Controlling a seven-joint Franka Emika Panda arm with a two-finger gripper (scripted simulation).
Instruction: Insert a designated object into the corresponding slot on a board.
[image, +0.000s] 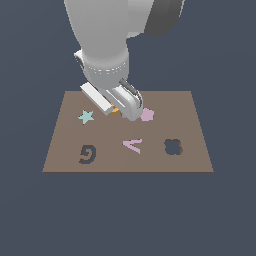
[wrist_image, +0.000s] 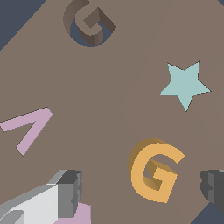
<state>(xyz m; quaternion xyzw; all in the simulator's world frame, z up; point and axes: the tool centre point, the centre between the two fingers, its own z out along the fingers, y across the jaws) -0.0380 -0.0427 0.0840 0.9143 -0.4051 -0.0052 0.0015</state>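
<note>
- We find the orange spiral piece (wrist_image: 155, 170) lying flat on the brown board (wrist_image: 109, 113), its curled "G" form fully shown in the wrist view.
- In that view it lies in the gap between the two fingers (wrist_image: 70, 192) of the claw (wrist_image: 142, 190), nearer the dark finger at the frame's edge, and we see no contact with either one.
- The claw stands apart, holding nothing.
- In the exterior view the claw (image: 121, 111) hangs low over the board's far half, and only a sliver of the orange spiral piece (image: 115, 110) shows beneath it.
- The teal star (wrist_image: 186, 84) lies near the piece; in the exterior view it is toward that view's left of the claw.
- The pink pentagon (image: 147, 115) sits just beside the claw, on the exterior view's right.
- The spiral slot (image: 87, 154) is a dark cutout on the board's near side, well apart from the piece.
- A pink wedge shape (image: 133, 145) and a dark four-lobed cutout (image: 173, 146) share that near row.
</note>
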